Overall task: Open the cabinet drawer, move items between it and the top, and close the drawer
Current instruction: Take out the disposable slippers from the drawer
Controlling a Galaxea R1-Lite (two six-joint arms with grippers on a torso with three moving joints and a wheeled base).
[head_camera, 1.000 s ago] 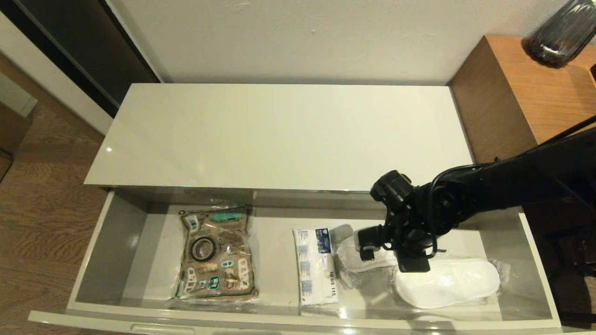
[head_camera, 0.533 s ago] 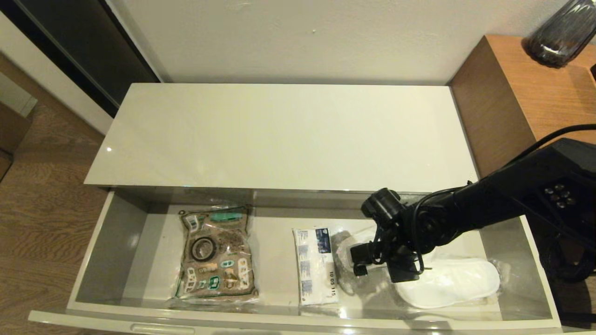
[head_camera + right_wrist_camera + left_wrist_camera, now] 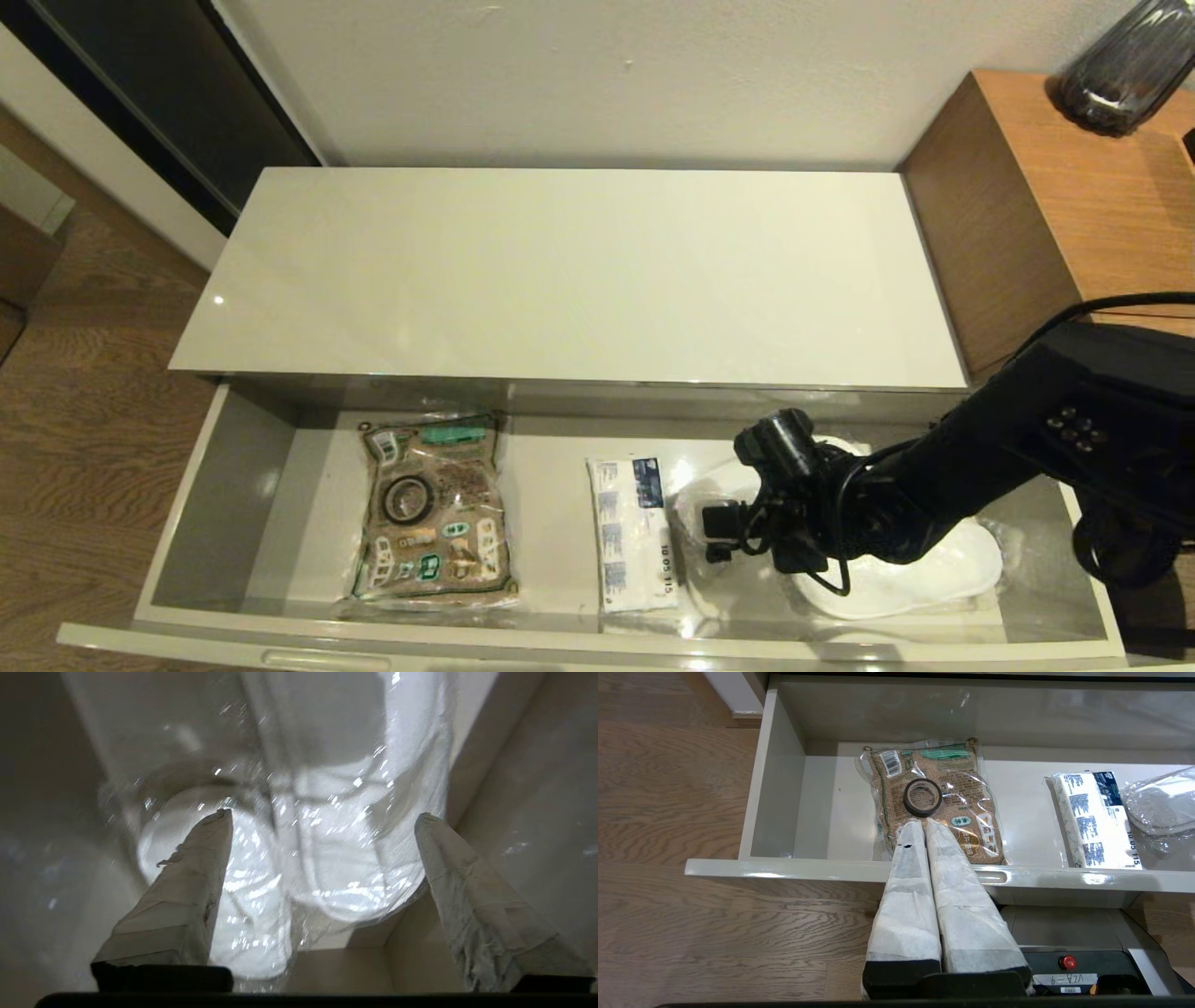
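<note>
The top (image 3: pixel 569 271) of the cabinet is lying bare and glossy beneath the wall, with a wooden side table (image 3: pixel 1055 177) standing against its right end. Below it the drawer (image 3: pixel 233 485) is sitting pulled fully out, showing its grey-beige inside. The right arm is reaching down into the drawer's right half, and the right claw (image 3: pixel 322 821) is hanging released, its two taped fingers (image 3: pixel 187 905) spread wide on either side of the slippers (image 3: pixel 943 569) in their clear wrap (the plastic is shining right between the tips in the right wrist view). Whether the tips are touching the wrap cannot be told. The slippers are lying at the drawer's right end, just beside the tissue pack (image 3: pixel 633 534), which is lying near the middle. A brown pouch (image 3: pixel 434 509) is lying flat in the left half, and the tape roll (image 3: pixel 922 797) is resting on top of it. The left claw (image 3: pixel 924 823) is hovering in front of the drawer's front edge, clenched with its fingers pressed together, pointing toward the roll.
</note>
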